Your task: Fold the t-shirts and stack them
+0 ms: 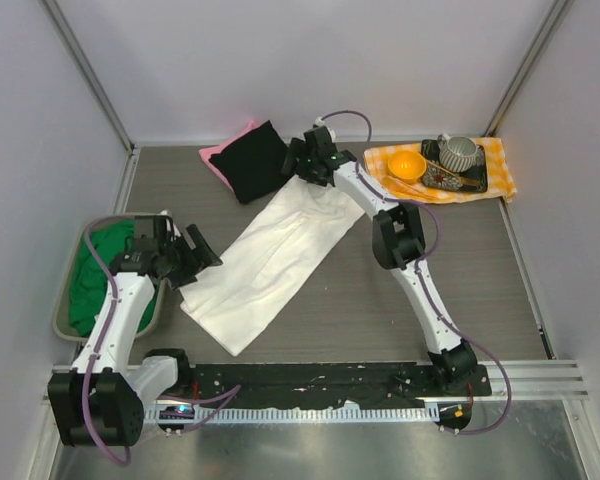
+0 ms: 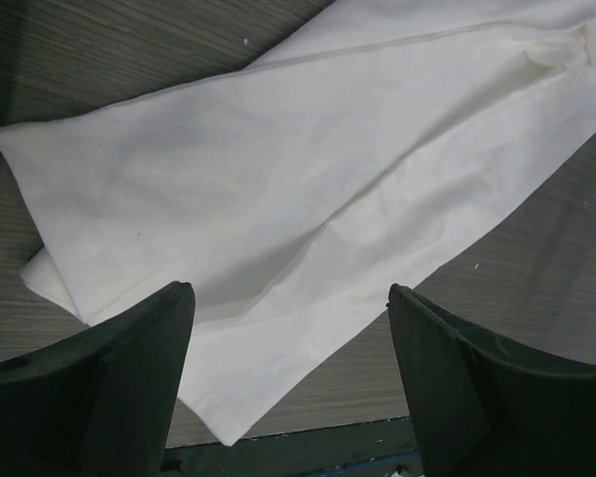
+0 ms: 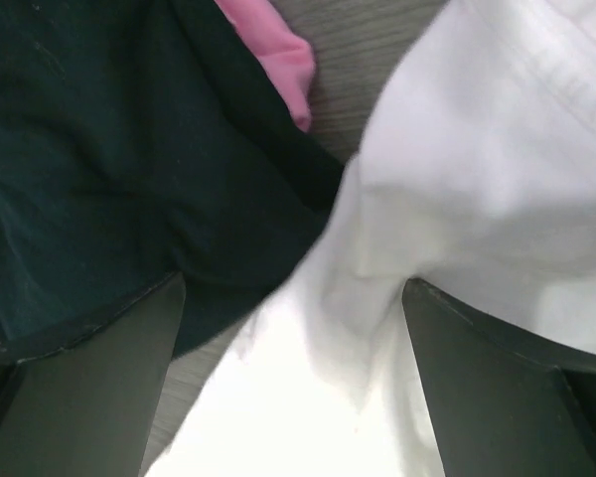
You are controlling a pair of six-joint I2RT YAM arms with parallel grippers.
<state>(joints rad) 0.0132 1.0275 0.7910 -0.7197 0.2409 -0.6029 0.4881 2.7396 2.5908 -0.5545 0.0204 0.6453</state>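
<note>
Between left claw (image 1: pixel 200 260) and right claw (image 1: pixel 296 168), white t-shirt (image 1: pixel 270 255), apparently loose.

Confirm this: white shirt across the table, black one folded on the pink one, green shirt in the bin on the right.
One thing is wrong: the bin with the green shirt is on the left, as the top external view shows. The white shirt across the table and the black one folded on the pink one are right.

Plain white t-shirt (image 1: pixel 270 255), black tee (image 1: pixel 255 160), pink tee (image 1: pixel 216 155), green tee (image 1: pixel 98 275), orange-and-white checked cloth (image 1: pixel 502 170).
</note>
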